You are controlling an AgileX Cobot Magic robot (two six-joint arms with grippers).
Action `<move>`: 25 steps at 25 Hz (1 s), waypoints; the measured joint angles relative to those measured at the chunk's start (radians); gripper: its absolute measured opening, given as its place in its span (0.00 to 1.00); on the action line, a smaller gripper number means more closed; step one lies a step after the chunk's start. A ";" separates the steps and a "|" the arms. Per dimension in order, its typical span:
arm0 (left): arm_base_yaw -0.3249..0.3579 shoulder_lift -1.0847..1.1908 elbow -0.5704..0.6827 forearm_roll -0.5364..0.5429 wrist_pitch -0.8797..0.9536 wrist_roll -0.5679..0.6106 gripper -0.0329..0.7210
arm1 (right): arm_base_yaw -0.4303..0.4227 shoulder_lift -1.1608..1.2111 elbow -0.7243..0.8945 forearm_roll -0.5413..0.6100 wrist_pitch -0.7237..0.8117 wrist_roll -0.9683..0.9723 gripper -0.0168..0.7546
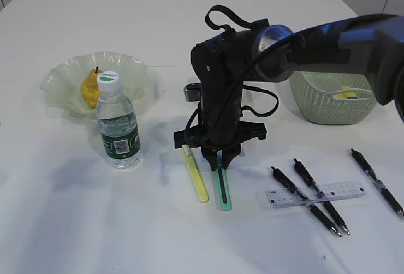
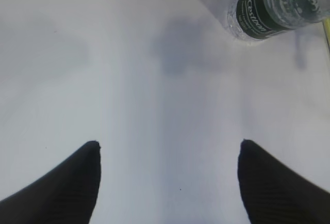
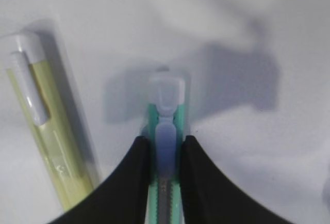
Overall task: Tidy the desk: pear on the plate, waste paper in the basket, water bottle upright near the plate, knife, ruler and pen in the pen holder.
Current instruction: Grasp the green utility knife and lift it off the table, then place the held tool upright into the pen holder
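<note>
My right gripper [image 1: 219, 157] [image 3: 165, 141] points down at the table and is shut on the green utility knife [image 1: 223, 193] [image 3: 166, 94], which lies flat. A yellow utility knife [image 1: 196, 176] [image 3: 46, 131] lies just to its left. The yellow pear [image 1: 91, 88] sits on the wavy glass plate [image 1: 62, 75]. The water bottle [image 1: 118, 125] [image 2: 273, 4] stands upright in front of the plate. A clear ruler [image 1: 338, 191] and three black pens [image 1: 305, 201] lie at the right. My left gripper [image 2: 167, 152] is open and empty over bare table, below and left of the bottle.
A pale green basket [image 1: 328, 108] stands at the back right with something yellow [image 1: 346, 95] inside. A small grey object [image 1: 191, 91] shows behind my right arm; I cannot tell what it is. The table is white.
</note>
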 joint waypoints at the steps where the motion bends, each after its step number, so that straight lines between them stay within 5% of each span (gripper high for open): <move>1: 0.000 0.000 0.000 0.000 0.000 0.000 0.83 | 0.000 0.000 0.000 -0.002 0.000 0.000 0.18; 25: 0.000 0.000 0.000 0.000 -0.002 0.000 0.83 | -0.001 -0.043 -0.173 -0.084 0.153 -0.153 0.17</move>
